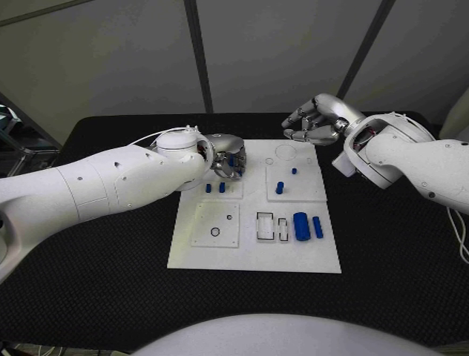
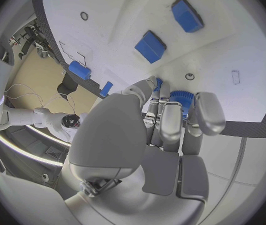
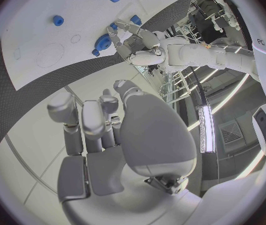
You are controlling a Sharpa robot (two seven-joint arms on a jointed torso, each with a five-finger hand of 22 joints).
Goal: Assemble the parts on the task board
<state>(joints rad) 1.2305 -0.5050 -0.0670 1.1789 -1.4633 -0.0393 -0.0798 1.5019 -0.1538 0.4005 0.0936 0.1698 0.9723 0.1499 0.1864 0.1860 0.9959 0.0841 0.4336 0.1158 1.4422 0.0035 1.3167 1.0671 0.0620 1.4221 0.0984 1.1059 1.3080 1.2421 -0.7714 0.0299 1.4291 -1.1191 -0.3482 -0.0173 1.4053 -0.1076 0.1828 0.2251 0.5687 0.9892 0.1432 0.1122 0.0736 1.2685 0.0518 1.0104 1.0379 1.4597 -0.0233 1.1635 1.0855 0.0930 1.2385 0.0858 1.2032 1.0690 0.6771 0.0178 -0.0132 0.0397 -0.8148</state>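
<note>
The white task board (image 1: 254, 256) lies in the middle of the black table. My left hand (image 1: 226, 157) hovers over its far left part and pinches a blue gear (image 2: 180, 97) in its fingertips; the same gear (image 3: 101, 44) appears in the right wrist view. My right hand (image 1: 318, 120) hangs above the board's far edge with fingers loosely bent and nothing in them. Two short blue pegs (image 1: 215, 188) stand near the left hand. Another two pegs (image 1: 280, 188) stand in the far right panel. A thick blue cylinder (image 1: 301, 225) and a thinner one (image 1: 318, 227) lie at the right.
Black table (image 1: 406, 259) surrounds the board on all sides. A near left panel (image 1: 215, 226) shows a round hole and a small hole. Rectangular slots (image 1: 266, 226) sit beside the blue cylinders. A round recess (image 1: 286, 152) lies at the board's far edge.
</note>
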